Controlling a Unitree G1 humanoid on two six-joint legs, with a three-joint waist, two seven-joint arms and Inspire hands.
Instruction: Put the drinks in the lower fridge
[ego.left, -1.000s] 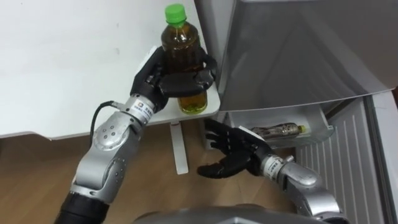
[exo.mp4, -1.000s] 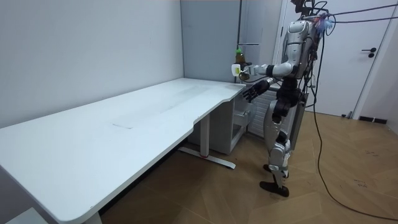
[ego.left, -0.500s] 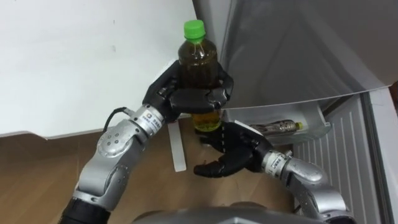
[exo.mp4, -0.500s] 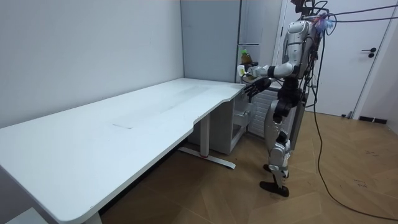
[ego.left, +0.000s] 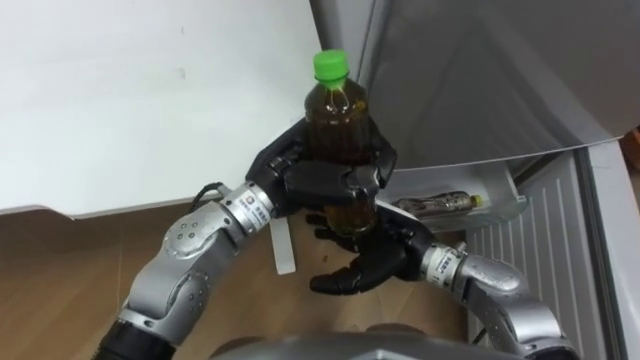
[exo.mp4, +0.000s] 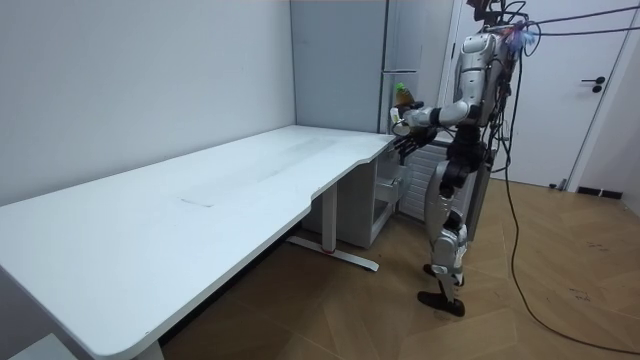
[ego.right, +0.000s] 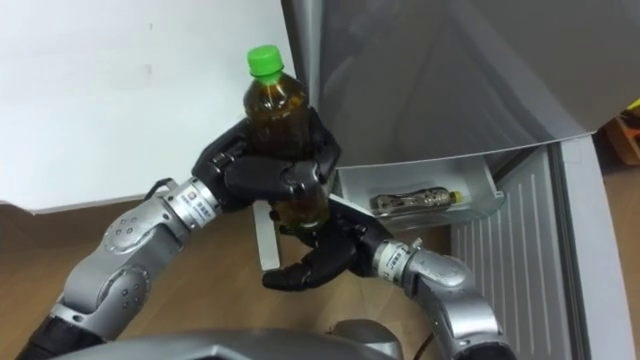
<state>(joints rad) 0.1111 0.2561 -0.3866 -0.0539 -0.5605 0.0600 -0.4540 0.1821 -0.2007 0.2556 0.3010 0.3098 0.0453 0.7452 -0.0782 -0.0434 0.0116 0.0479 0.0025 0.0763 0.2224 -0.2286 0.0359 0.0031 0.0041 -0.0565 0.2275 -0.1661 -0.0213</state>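
Bottle (ego.left: 338, 112): hanging upright, cap at 12 o'clock.
Left hand (ego.left: 318, 182): wrapping round its middle.
Right hand (ego.left: 368, 266): spreading open, palm up, at bottle's 6 o'clock.
Fridge drawer (ego.left: 508, 208): gaping at bottle's 4 o'clock.

The arms are covered in shiny silver shells. The left hand (ego.left: 300, 180) and right hand (ego.left: 370, 262) are made of black parts.
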